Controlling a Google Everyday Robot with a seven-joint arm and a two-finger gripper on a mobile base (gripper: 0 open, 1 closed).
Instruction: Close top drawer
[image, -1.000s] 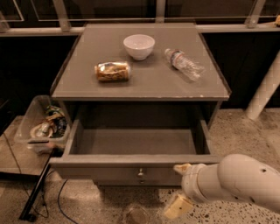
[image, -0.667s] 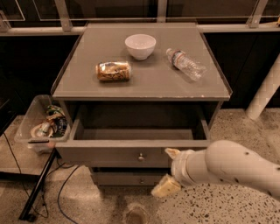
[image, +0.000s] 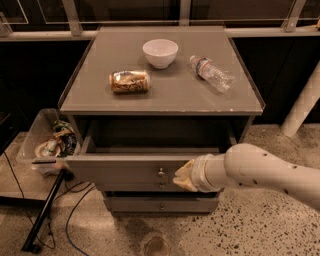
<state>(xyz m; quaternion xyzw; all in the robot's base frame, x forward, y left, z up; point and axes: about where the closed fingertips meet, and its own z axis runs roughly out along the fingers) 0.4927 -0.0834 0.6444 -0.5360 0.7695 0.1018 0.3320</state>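
The top drawer (image: 125, 170) is a wide grey-brown drawer with a small round metal knob (image: 161, 173) at the centre of its flat front. It stands partly open, and a strip of its dark inside shows under the cabinet top. My gripper (image: 183, 177) is at the end of the white arm coming in from the right. It presses against the drawer front just right of the knob.
The cabinet top (image: 165, 95) holds a white bowl (image: 160, 52), a lying can (image: 129, 81) and a lying plastic bottle (image: 212, 73). A lower drawer front (image: 160, 204) sits below. A clear bin of clutter (image: 47, 142) and a black stand leg (image: 45, 210) are at left.
The drawer has slid inward and is much less open than before. My gripper has moved forward toward the cabinet and is against the drawer front, near the knob.
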